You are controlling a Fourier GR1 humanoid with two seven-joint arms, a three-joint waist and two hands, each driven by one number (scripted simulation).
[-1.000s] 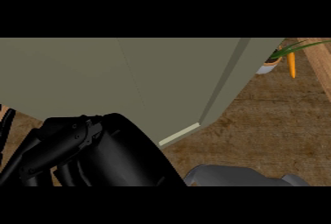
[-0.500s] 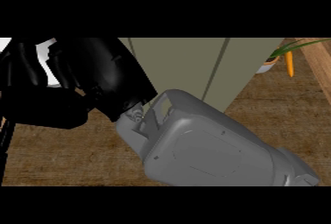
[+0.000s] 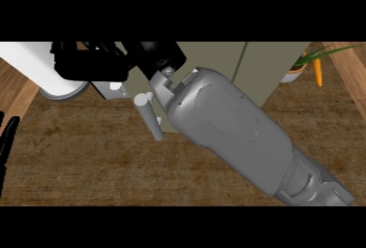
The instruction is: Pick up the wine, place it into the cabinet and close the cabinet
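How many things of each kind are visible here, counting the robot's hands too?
hands: 2 (right hand, left hand)
cabinet: 1
white cylinder: 1
potted plant: 1
orange stick: 1
total: 6

Kitchen. Wood-grain counter fills the head view, olive-grey cabinet with a door seam stands at the back. Potted plant in a white pot and an orange carrot sit on the counter's right, near the cabinet.
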